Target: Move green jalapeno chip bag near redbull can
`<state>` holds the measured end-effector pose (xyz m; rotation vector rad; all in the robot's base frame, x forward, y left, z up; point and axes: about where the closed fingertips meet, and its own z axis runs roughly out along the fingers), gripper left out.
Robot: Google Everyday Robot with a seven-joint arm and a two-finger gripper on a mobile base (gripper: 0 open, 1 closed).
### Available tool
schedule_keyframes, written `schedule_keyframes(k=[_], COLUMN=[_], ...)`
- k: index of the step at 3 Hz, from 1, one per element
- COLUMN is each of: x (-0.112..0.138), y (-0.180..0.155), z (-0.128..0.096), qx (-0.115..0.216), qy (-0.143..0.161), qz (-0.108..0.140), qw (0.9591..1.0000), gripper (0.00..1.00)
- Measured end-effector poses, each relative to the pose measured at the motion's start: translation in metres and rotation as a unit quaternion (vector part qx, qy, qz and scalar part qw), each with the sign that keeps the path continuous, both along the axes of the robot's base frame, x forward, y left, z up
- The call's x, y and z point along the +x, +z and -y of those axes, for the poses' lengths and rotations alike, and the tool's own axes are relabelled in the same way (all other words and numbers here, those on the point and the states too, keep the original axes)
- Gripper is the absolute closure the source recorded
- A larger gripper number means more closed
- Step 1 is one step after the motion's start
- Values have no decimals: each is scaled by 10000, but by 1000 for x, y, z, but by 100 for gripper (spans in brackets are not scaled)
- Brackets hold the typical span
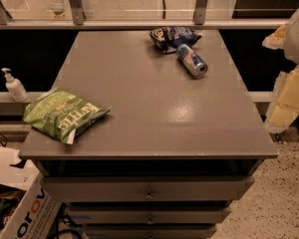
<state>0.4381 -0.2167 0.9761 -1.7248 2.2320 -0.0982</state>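
The green jalapeno chip bag (65, 114) lies flat at the front left corner of the grey table (154, 108), slightly over the left edge. The redbull can (192, 60) lies on its side at the back right of the table, silver top toward the front right. It lies right in front of a dark blue chip bag (172, 37). My gripper (281, 113) hangs beside the table's right edge, off the tabletop, far from the green bag and to the front right of the can.
A white pump bottle (13, 85) stands on a ledge left of the table. A cardboard box (25, 213) sits on the floor at the lower left. Drawers (149, 189) run below the tabletop. A railing (139, 24) crosses behind the table.
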Motion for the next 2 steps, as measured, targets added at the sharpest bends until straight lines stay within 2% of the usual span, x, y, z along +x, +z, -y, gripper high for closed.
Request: schedule_keyframes(k=[1, 2], x=[0, 6], y=[0, -5], z=[0, -9], qx=[0, 150], qy=[0, 48], qz=[1, 101], qw=[10000, 9998], gripper=[0, 0])
